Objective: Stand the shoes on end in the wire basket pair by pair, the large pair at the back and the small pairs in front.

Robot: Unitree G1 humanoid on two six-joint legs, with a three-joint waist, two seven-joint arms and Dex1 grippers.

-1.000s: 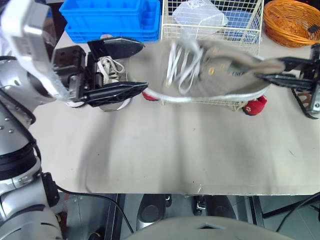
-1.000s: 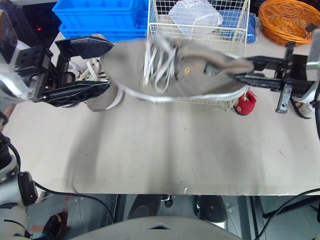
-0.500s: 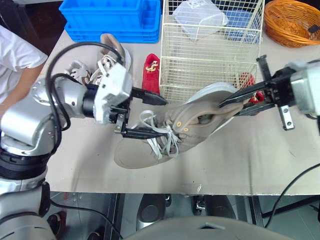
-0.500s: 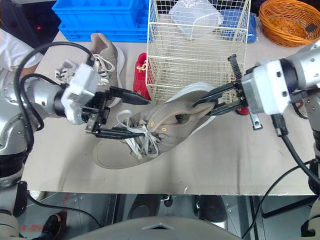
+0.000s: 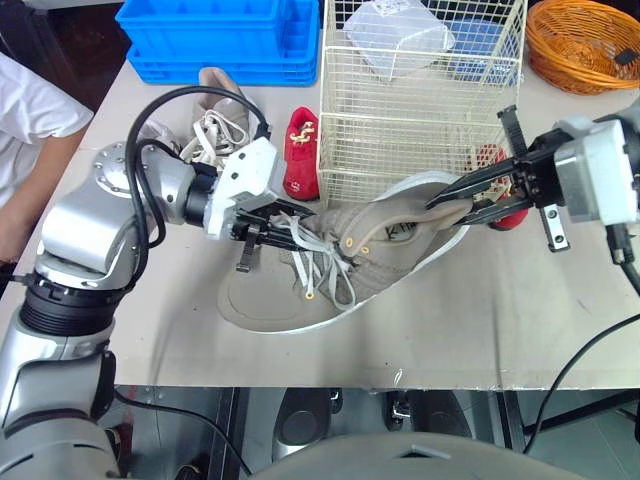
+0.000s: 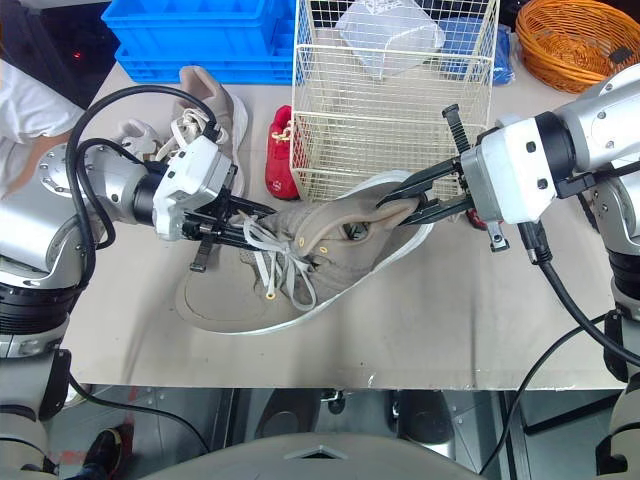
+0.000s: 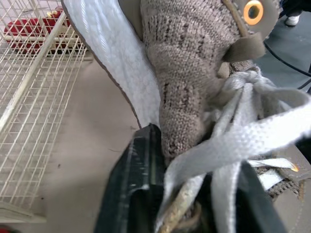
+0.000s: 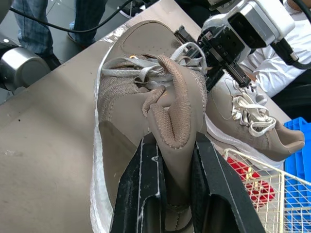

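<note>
**Large shoe held at both ends, in front of the wire basket**

At the left edge we see a person's white sleeve. The second large shoe lies on the table at upper left, below the blue crate.

The left gripper is closed on the laces and tongue of the large shoe.

A small red shoe stands just left of the wire basket.

The large shoe sits at frame centre, outside the basket. Its toe points lower left, and its heel is higher, at the basket's front.

The right gripper is clamped on the heel collar.

An orange woven basket occupies the upper right corner.
</note>
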